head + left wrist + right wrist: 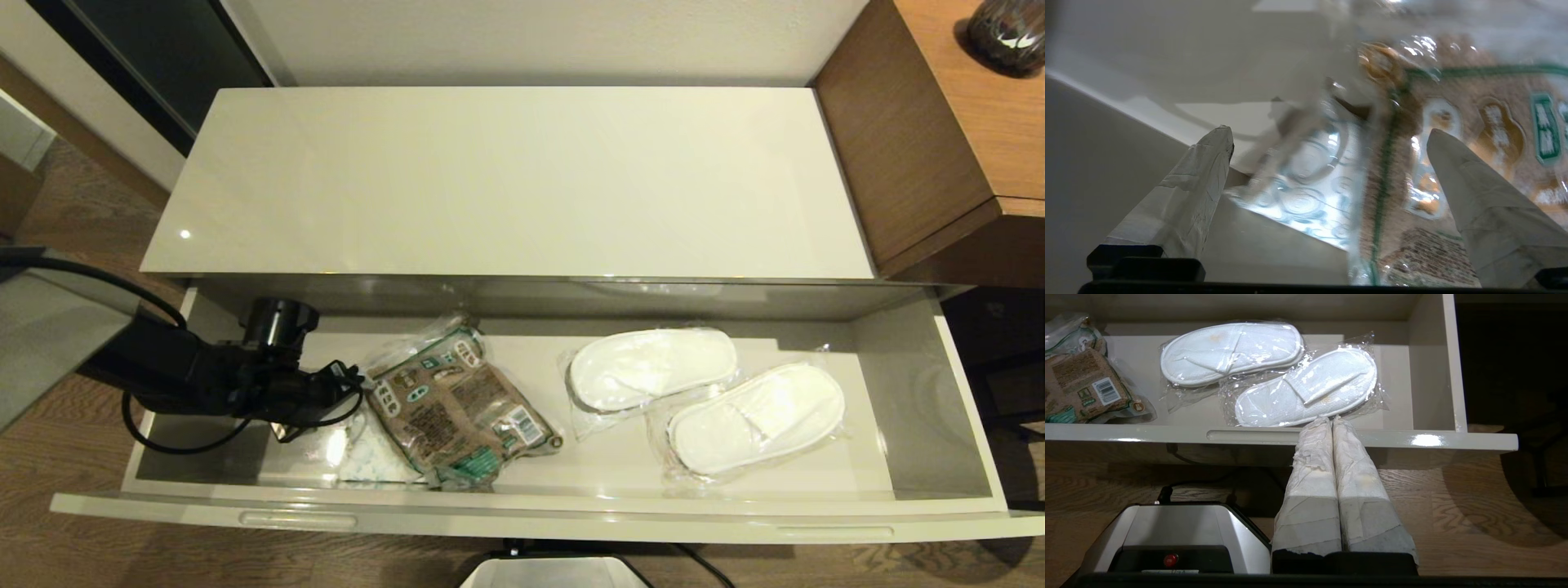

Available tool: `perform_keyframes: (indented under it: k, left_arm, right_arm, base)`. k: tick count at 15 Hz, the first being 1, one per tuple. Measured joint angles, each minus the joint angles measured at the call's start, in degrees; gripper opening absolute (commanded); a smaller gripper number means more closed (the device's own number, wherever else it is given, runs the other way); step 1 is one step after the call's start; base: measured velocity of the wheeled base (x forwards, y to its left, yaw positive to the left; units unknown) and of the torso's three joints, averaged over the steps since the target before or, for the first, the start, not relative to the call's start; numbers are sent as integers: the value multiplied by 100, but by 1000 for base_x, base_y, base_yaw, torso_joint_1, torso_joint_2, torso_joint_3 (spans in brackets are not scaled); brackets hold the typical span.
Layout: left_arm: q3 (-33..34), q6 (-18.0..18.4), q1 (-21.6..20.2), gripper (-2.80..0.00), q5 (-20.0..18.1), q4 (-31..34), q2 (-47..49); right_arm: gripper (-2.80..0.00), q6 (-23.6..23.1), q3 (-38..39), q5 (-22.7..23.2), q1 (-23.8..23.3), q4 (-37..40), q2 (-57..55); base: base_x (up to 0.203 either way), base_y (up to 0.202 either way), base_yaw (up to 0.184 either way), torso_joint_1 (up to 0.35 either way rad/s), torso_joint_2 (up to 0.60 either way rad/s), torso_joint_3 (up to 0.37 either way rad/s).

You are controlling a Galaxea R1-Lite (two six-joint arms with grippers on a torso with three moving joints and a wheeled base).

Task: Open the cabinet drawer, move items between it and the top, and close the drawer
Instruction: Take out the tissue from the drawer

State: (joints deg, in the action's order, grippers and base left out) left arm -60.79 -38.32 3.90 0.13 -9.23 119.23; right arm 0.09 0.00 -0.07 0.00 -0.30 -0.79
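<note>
The cabinet drawer stands pulled out below the bare cream top. A pair of wrapped white slippers lies in its right half. The small white packet with blue print lies at the front left, partly under a brown-and-green packet. My left gripper reaches into the drawer's left end. It is open, with its fingers either side of the edges of both packets and holding nothing. My right gripper is shut and empty, low in front of the drawer front.
A brown wood-grain desk butts against the cabinet's right end, with a dark vase on it. My base sits on the wood floor under the drawer front. A dark panel stands at the back left.
</note>
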Motion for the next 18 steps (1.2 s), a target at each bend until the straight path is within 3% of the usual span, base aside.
perform_keyframes:
  k: [3,18]
  left_arm:
    - [-121,6,200,0,199,-2,136]
    - [-173,299,600,0,195,38,795]
  right_arm:
    - [-280,-1,0,-2,0,0,0]
    - [-280,-1,0,0,0,-2,0]
  base:
    - [0,0,0,0,0,0]
    - [0,0,0,0,0,0]
